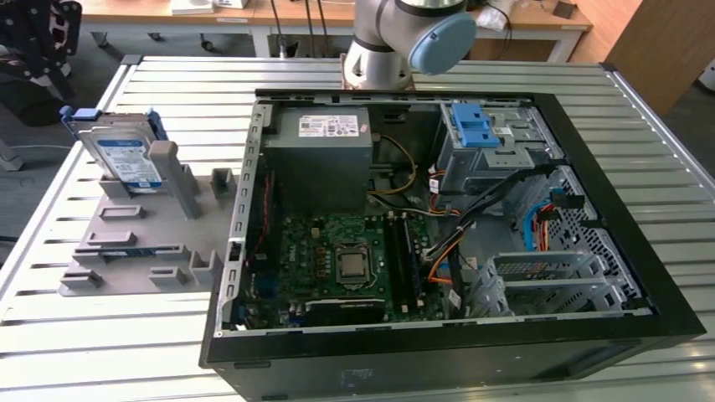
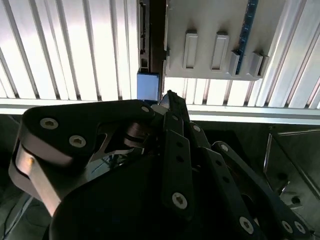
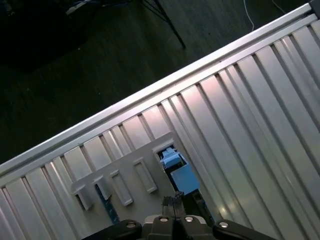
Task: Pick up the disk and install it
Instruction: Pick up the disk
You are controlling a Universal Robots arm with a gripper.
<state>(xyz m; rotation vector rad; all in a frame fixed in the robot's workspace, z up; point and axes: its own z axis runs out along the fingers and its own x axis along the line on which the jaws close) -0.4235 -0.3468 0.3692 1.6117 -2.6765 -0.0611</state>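
Observation:
The disk [image 1: 123, 155] stands on edge in a grey slotted holder [image 1: 134, 243] on the exterior view's left, its white-and-blue label facing forward and a blue carrier around it. In the first wrist view my gripper [image 3: 175, 200] hangs above the disk's blue carrier [image 3: 177, 170] with its fingertips together and nothing between them. The second wrist view shows the gripper [image 2: 170, 96] close beside the blue carrier corner [image 2: 148, 86], apart from it, with the holder [image 2: 210, 30] beyond.
An open black computer case [image 1: 625, 209] lies to the exterior view's right of the holder. Inside it are a grey power-supply box [image 1: 324, 151], a metal cage with blue latches [image 1: 480, 126], the motherboard and cables. Everything rests on a slatted metal table [image 1: 112, 352].

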